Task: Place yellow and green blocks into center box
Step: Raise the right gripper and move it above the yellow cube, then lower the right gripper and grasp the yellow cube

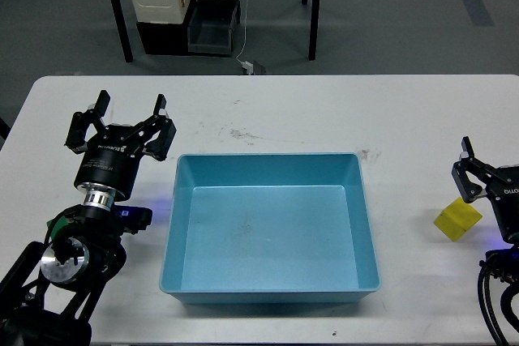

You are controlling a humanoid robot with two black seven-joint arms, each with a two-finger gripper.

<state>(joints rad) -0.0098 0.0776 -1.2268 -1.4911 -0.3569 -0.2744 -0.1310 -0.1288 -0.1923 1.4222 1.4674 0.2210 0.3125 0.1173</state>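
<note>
One yellow block [457,220] beside right claw [470,169], grip unclear; one blue tray [369,224]; left claw [130,107] spread wide, holding nothing

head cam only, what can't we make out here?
- Dark green cube: only a bit visible in the head view; mostly hidden behind the left arm.
- Right gripper: cut by the right edge; only one finger shows beside the small bright yellow cube, so jaw state and contact unclear.
- Large shallow light blue plastic tray: holds no block.
- Left gripper: open, holding nothing.
</note>
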